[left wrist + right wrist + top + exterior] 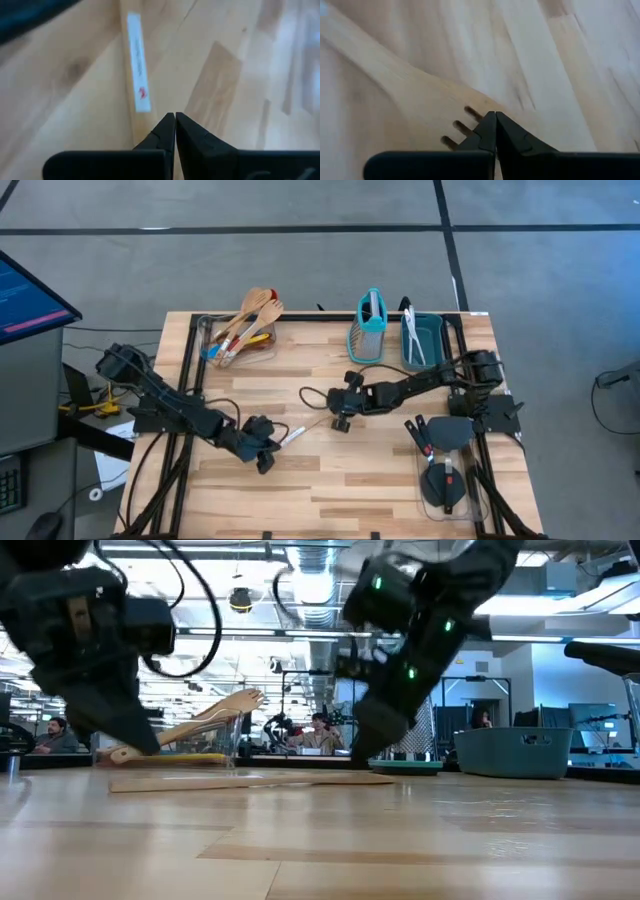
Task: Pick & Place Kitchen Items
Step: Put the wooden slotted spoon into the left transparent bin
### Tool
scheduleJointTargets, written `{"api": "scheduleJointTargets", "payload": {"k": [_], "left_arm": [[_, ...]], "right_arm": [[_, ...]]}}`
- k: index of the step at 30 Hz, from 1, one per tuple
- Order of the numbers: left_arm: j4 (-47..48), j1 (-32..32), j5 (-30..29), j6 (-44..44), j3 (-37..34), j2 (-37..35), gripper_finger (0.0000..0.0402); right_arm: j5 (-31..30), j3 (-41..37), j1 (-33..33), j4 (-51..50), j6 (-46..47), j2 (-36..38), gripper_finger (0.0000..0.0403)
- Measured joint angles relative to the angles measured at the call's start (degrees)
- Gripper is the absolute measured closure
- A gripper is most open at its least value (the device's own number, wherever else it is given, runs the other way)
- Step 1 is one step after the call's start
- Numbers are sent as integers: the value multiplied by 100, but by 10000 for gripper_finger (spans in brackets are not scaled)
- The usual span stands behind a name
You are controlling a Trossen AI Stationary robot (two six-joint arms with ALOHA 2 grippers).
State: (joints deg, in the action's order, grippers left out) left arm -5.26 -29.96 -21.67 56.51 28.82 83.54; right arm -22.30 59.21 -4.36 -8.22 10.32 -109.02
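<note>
A wooden slotted spatula (306,428) lies flat on the table's middle, also seen as a thin strip (250,781) in the low view. My left gripper (276,443) is shut at the handle end, where a white label (138,70) shows on the handle. My right gripper (336,420) is shut over the slotted blade (420,102). More kitchen items stand at the back: wooden spoons (255,315) in a clear container, and a teal box grater (370,328). My left gripper's shut fingertips (167,125) stand at the handle's end (140,125), slanting down; whether they touch it cannot be told. My right gripper's shut fingertips (487,125) stand over the blade beside its slots (462,127), slanting down; contact cannot be told.
A teal bin (428,345) with white utensils sits at the back right. Black spatulas (440,435) lie near the right edge, one on a clear container (447,485). Coloured spoons (225,352) lie in the back-left container. People and desks show beyond the table.
</note>
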Motion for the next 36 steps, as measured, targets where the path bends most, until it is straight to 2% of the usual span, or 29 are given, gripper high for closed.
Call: {"api": "scheduleJointTargets", "payload": {"k": [4,10,25,36], "left_arm": [[-52,-66,14,373,1,327,400],[-107,-34,11,420,13,650,400],[1,-7,-416,384,13,698,400],[36,22,-645,378,4,705,400]], "right_arm": [[-56,22,144,-77,26,-145,403],[-61,17,71,-204,130,-98,403],[-23,21,-537,-660,477,-52,403],[1483,28,-914,-539,654,-47,403]]}}
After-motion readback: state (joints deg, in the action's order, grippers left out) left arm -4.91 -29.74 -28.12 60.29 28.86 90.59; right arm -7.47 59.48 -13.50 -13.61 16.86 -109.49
